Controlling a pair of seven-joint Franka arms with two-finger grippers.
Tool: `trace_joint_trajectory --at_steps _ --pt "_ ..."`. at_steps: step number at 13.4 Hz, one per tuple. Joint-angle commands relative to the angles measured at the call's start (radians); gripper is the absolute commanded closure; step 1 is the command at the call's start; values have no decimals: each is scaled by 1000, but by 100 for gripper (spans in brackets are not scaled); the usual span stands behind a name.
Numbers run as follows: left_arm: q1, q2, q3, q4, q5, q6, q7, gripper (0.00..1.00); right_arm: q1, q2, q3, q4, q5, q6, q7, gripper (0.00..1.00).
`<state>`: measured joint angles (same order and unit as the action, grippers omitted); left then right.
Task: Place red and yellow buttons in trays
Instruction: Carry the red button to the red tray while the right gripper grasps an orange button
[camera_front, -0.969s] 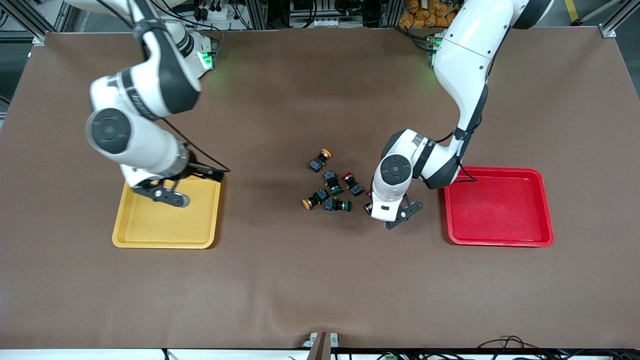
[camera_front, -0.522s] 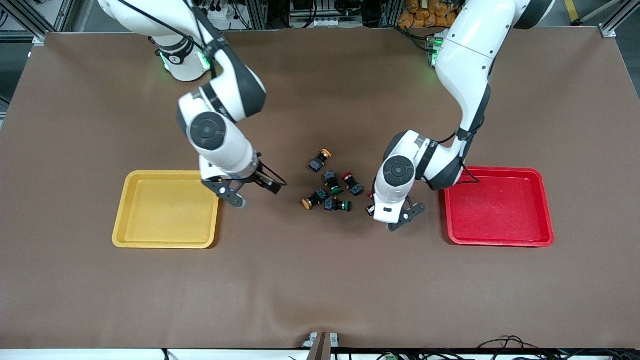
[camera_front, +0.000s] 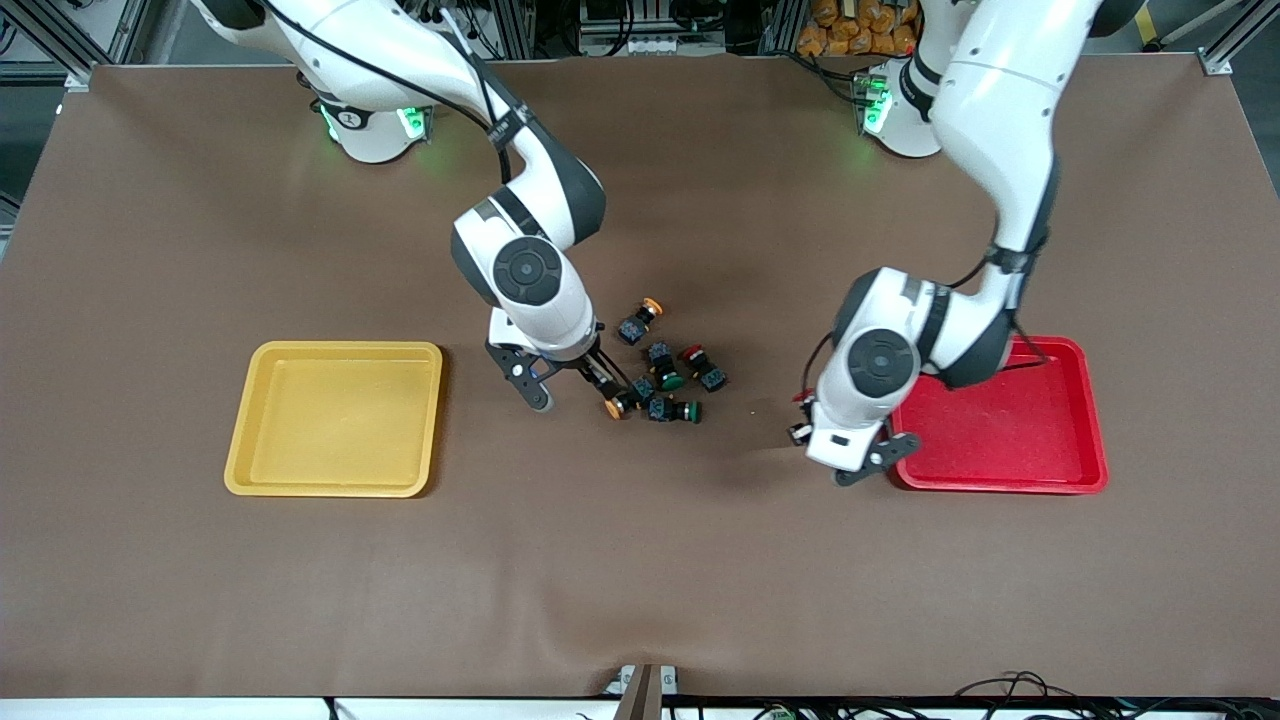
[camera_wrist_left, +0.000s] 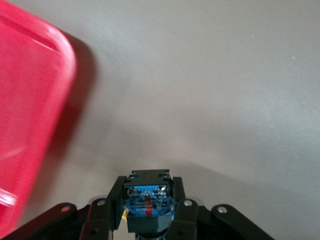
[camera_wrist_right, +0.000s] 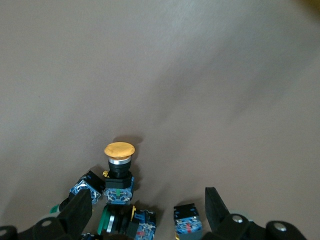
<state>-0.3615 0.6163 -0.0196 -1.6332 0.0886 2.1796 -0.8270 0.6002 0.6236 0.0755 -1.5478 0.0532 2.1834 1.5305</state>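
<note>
My left gripper (camera_front: 815, 432) (camera_wrist_left: 148, 191) is shut on a button (camera_wrist_left: 148, 202) with a dark blue-grey body. A bit of red shows at its end in the front view. The gripper hangs over the table just beside the red tray (camera_front: 1000, 420) (camera_wrist_left: 25, 110). My right gripper (camera_front: 570, 385) (camera_wrist_right: 147, 210) stands open, low over the cluster of buttons. There lie a yellow-capped button (camera_front: 640, 318) (camera_wrist_right: 119, 150), a second yellow-capped one (camera_front: 622, 400) by a right fingertip, and a red-capped one (camera_front: 704, 367). The yellow tray (camera_front: 335, 418) holds nothing.
Two green-capped buttons (camera_front: 665, 368) (camera_front: 676, 410) lie mixed in the cluster; one (camera_wrist_right: 107, 220) sits between the right fingers. Brown table cloth (camera_front: 640, 560) stretches wide around the trays.
The right arm swung from over the yellow tray across to the button cluster. The left gripper shut on the button, lifted it and carried it toward the red tray.
</note>
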Motion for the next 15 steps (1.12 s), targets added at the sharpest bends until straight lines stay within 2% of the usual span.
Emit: trace_joint_trajectory --at_steps 1,3,5,8,12,13,14,15 --pt "83 -61 -5 -65 40 -9 162 99 18 65 -3 40 -27 68 94 0" --pt "154 -69 -5 -92 46 -9 314 99 32 108 -3 54 -36 84 114 0" --pt "246 -70 -8 -102 113 -8 451 99 33 140 -3 75 -44 84 123 0" --pt "332 -67 -10 -134 161 31 583 99 35 220 -3 167 -50 92 184 0" --pt "470 -66 -11 -229 168 219 836 99 35 277 -5 207 -82 122 191 0" --pt "492 -63 -11 -232 168 230 892 99 35 291 -3 218 -90 127 192 7" --pt "506 -61 -11 -237 168 241 934 99 35 295 -3 224 -95 125 191 33" --pt "510 -59 -11 -249 166 264 960 99 35 295 -3 229 -93 122 191 63"
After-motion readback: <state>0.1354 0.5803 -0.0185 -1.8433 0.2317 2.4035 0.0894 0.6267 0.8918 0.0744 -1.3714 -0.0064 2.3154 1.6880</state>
